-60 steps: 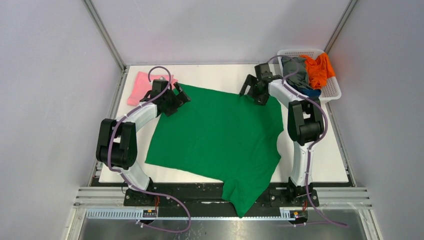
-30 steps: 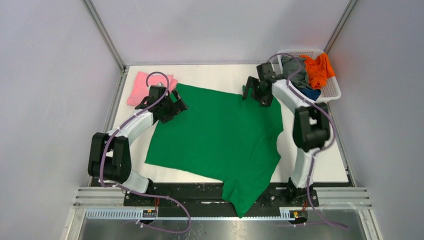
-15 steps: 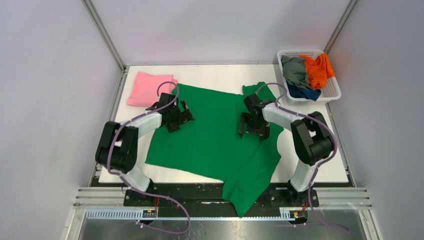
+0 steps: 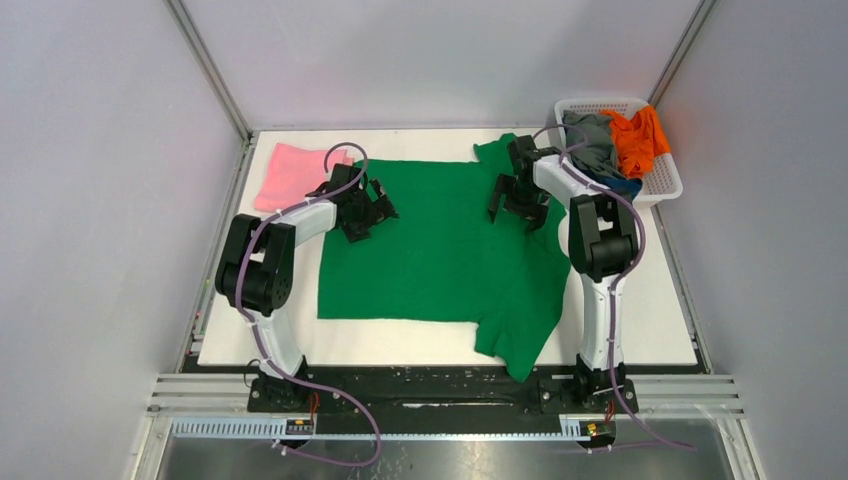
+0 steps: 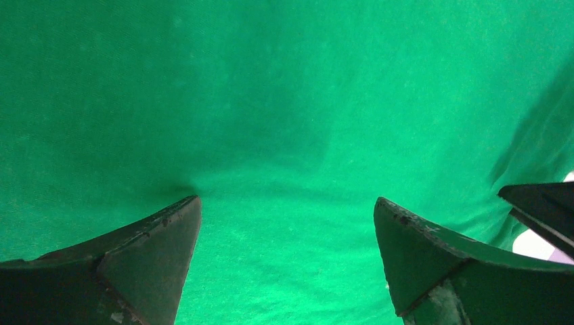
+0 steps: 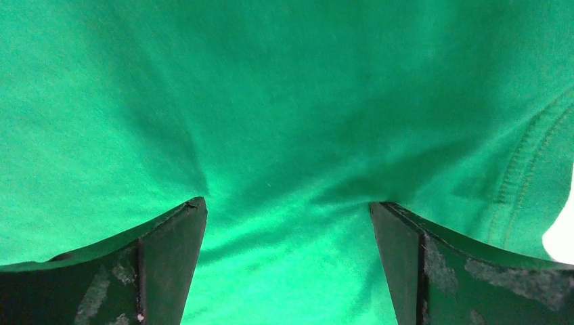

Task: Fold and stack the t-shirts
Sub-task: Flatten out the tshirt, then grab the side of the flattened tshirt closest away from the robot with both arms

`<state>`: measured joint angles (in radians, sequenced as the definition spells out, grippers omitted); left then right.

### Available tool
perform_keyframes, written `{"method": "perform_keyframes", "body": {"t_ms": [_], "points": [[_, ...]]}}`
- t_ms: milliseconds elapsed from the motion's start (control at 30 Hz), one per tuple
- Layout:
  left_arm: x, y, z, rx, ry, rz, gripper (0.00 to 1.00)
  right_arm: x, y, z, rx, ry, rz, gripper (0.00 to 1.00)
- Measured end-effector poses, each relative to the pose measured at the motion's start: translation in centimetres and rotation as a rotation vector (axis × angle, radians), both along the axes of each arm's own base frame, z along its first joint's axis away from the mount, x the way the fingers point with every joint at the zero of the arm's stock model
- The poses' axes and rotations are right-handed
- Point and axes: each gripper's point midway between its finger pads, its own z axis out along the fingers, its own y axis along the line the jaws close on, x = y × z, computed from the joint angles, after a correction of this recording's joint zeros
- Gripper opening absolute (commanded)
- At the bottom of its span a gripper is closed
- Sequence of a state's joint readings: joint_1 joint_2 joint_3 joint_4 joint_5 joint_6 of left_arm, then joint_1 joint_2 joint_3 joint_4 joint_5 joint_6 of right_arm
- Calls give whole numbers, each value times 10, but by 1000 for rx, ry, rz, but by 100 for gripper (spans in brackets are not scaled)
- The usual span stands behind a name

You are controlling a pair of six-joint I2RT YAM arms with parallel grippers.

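Observation:
A bright green t-shirt (image 4: pixel 440 255) lies spread flat across the middle of the white table, one sleeve at the far right (image 4: pixel 500 152) and one hanging near the front edge. My left gripper (image 4: pixel 372 213) is open, its fingertips pressed down on the shirt's far left part; the green cloth (image 5: pixel 284 135) fills its wrist view. My right gripper (image 4: pixel 520 203) is open, pressing on the shirt's far right part, where cloth (image 6: pixel 291 122) wrinkles between its tips. A folded pink t-shirt (image 4: pixel 290 175) lies at the far left corner. Orange (image 4: pixel 635 138), grey (image 4: pixel 592 140) and dark blue (image 4: pixel 610 186) shirts sit in the basket.
The white slatted basket (image 4: pixel 668 186) stands at the far right corner of the table. Grey walls and metal frame posts enclose the table. The table's front edge (image 4: pixel 400 350) meets a black rail holding both arm bases.
Both grippers dragged the green shirt toward the far side; its hanging front part came up onto the table and the shirt now lies straighter. Both arms moved back toward the far edge.

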<state>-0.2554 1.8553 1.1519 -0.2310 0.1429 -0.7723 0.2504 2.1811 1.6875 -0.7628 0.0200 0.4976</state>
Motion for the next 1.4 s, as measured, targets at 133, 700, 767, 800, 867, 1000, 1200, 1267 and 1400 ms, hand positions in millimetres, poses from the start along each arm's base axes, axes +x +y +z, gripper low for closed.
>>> {"method": "perform_keyframes", "body": {"t_ms": [133, 700, 767, 800, 867, 1000, 1200, 1267, 1400], "points": [[7, -1, 2, -2, -11, 5, 99, 38, 3, 7, 6, -38, 15, 99], [-153, 70, 76, 144, -153, 149, 99, -159, -51, 107, 96, -486, -105, 100], [-179, 82, 53, 179, -85, 175, 95, -175, -54, 97, 111, -502, -126, 99], [-191, 88, 43, 193, -55, 189, 93, -179, -55, 95, 114, -506, -132, 99], [-210, 96, 25, 211, -3, 215, 85, -183, -57, 97, 128, -541, -146, 100], [-231, 107, 2, 241, 67, 259, 74, -183, -60, 121, 161, -674, -176, 100], [-234, 110, -11, 245, 102, 301, 63, -183, -67, 131, 150, -735, -206, 99], [-235, 110, -17, 252, 123, 312, 58, -182, -69, 128, 139, -725, -210, 100], [-228, 110, -23, 258, 128, 334, 38, -181, -69, 120, 123, -695, -211, 99]]}}
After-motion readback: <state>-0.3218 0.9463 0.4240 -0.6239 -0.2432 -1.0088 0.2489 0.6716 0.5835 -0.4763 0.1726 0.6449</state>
